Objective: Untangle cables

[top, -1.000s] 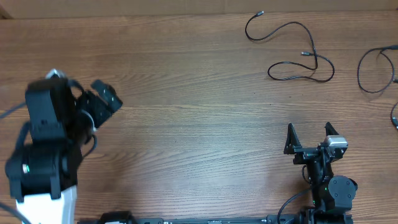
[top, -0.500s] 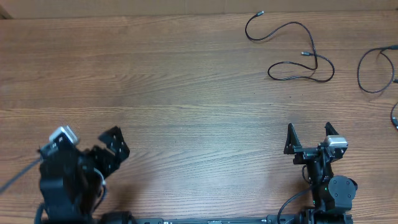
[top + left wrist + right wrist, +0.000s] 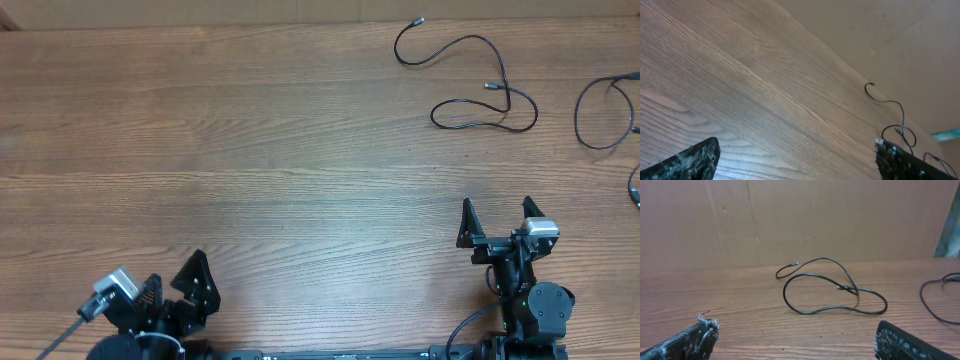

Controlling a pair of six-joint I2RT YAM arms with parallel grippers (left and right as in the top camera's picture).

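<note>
Starting at the near edge, we see the left gripper (image 3: 172,275) low in the near-left corner, its jaws spread wide and holding nothing. At the near right, the right gripper (image 3: 496,208) also stands wide open and empty, fingers pointing toward the far side. The wood-grain table (image 3: 300,150) stretches beyond both. Well apart from either gripper, at the far right, a thin black cable (image 3: 505,90) lies in a loose loop that crosses itself. Another cable (image 3: 578,118) curves at the right edge, apart from the first and partly out of the overhead view. A brown board (image 3: 790,220) backs the table.
</note>
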